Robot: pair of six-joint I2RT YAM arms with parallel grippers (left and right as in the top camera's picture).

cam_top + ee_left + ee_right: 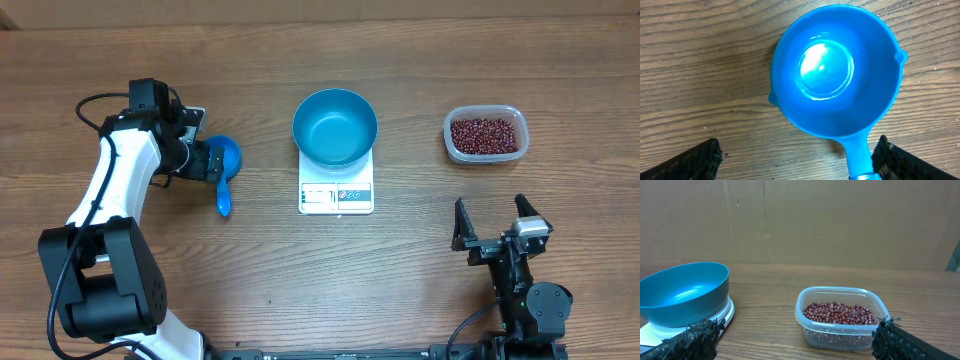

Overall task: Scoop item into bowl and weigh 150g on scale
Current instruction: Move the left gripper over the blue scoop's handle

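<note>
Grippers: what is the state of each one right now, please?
Left gripper: open, over the blue scoop, holding nothing.
Right gripper: open, holding nothing.

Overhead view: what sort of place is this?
Likely a robotics lab bench rather than a kitchen: left arm and right arm at a wooden table, a plain cardboard backdrop, and a staged scale, bowl and tub of beans.

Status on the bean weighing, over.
Left end effector open above small blue plastic scoop, right end effector open, empty. Round blue bowl empty on flat white scale. Nothing blocking.
</note>
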